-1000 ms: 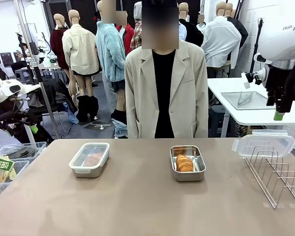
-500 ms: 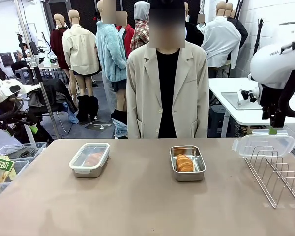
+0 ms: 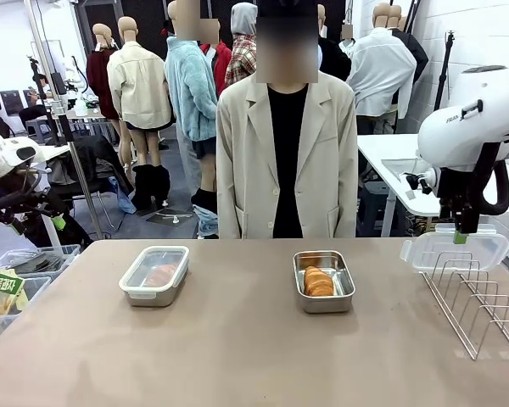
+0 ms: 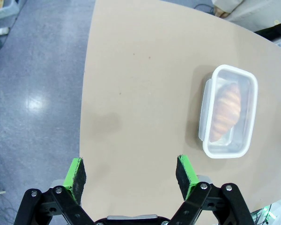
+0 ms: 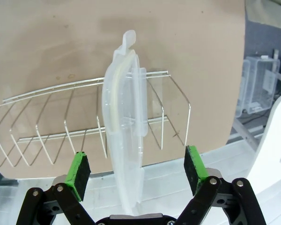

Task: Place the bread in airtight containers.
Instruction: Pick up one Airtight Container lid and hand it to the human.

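On the counter [image 3: 237, 356] stand 2 steel tins: the left tin [image 3: 154, 275] has its clear lid snapped on over 1 roll [image 3: 161, 274], and the right tin [image 3: 323, 281] lies uncovered with the other roll [image 3: 319, 281] inside. The right fingers [image 5: 78, 169] are spread wide and grip nothing, hovering above the loose clear lid [image 5: 126, 126], which is propped on edge in the wire rack [image 3: 475, 297] at the counter's right end. The left fingers [image 4: 77, 173] are likewise spread and empty, hanging over the counter's left edge, well apart from the lidded tin.
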`<state>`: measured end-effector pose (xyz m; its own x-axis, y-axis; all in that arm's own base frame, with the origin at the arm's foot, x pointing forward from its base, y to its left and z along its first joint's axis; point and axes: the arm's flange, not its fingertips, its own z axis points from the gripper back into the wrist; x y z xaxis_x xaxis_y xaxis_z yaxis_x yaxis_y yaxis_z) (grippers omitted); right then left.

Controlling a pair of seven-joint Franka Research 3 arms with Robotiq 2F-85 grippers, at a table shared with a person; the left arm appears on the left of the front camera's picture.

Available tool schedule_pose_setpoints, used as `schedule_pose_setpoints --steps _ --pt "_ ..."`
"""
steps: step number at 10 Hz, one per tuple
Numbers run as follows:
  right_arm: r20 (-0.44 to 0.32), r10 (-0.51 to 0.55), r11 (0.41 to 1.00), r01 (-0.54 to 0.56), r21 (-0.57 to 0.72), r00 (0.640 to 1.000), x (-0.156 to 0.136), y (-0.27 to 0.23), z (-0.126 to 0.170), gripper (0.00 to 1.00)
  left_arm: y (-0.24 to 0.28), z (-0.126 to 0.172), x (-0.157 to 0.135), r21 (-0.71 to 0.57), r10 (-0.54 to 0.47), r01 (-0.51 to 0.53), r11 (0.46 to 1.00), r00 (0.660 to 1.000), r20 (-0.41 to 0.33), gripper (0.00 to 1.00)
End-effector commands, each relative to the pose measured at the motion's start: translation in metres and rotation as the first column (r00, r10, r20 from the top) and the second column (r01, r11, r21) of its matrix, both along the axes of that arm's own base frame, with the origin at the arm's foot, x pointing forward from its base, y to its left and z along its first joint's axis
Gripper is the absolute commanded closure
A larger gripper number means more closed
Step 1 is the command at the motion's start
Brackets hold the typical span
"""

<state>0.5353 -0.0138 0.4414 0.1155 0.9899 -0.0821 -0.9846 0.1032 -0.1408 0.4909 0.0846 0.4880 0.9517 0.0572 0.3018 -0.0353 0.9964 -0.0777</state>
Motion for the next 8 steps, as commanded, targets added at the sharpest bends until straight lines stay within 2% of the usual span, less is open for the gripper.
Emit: schedule_pose_setpoints --steps 1,2,3,7,8 --pt "-0.042 -0.020 1.000 0.020 0.005 0.999 0.0191 -0.0041 -0.0072 0.00 0.0006 -0.0002 -0.0014 0.010 0.007 -0.007 1.000 1.000 0.007 0.00" --pt "-0.041 -0.022 1.000 0.022 0.004 0.999 0.0237 -0.0054 -0.0103 0.00 0.0006 -0.0002 -0.0014 0.010 0.007 -0.007 1.000 1.000 0.007 0.00" --pt "-0.040 -0.019 1.000 0.019 0.004 0.999 0.0259 -0.0054 -0.0110 0.07 0.0006 -0.0002 -0.0014 0.010 0.007 -0.007 1.000 1.000 0.007 0.00" --pt "-0.061 -0.023 1.000 0.024 0.010 0.998 0.0266 -0.0033 -0.0064 0.84 0.0006 -0.0002 -0.0014 0.010 0.007 -0.007 1.000 1.000 0.007 0.00" --pt "-0.062 -0.017 0.999 0.019 0.029 0.998 0.0242 -0.0036 -0.0029 1.00 0.0006 -0.0002 -0.0014 0.010 0.007 -0.007 1.000 1.000 0.007 0.00"
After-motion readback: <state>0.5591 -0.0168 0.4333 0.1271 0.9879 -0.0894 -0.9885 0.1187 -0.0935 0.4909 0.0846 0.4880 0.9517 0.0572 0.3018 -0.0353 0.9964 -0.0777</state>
